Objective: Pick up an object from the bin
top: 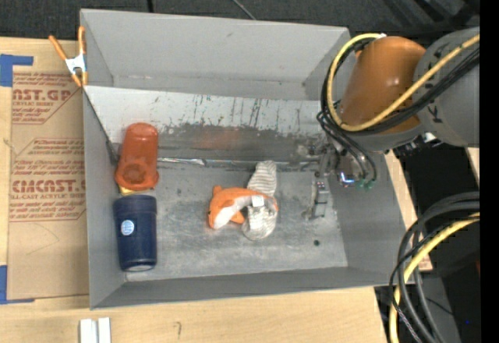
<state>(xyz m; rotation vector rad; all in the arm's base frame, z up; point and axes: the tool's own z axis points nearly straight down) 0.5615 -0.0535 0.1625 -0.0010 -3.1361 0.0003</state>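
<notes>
In the camera view we look down into a grey metal bin (210, 45) with sloping walls and a scuffed floor. The arm comes in from the right. It carries a rounded orange cover (382, 84) on its wrist, with yellow and black cables (335, 80) looped around the cover.

Below the cover, the gripper (317, 210) hangs low over the right part of the bin floor, on bare metal. We cannot tell whether it is open or closed, as its tip is thin and dark against the grey floor.

The things nearest to the gripper form a small cluster in the middle of the floor, just to its left:
- a crumpled, translucent whitish wad (261, 220), the closest of them
- an orange and white soft piece (226, 206), touching the wad on its left
- a grey and white ribbed cloth strip (263, 175), slanting up from the wad toward the back wall

We see a gap of bare floor between this cluster and the gripper.

Well apart, against the left wall, two more things lie end to end. An orange plastic cylinder (138, 156) lies nearer the back. A dark blue cylinder with a round white label (135, 231) lies nearer the front corner. The two look to be touching or almost so.
</notes>
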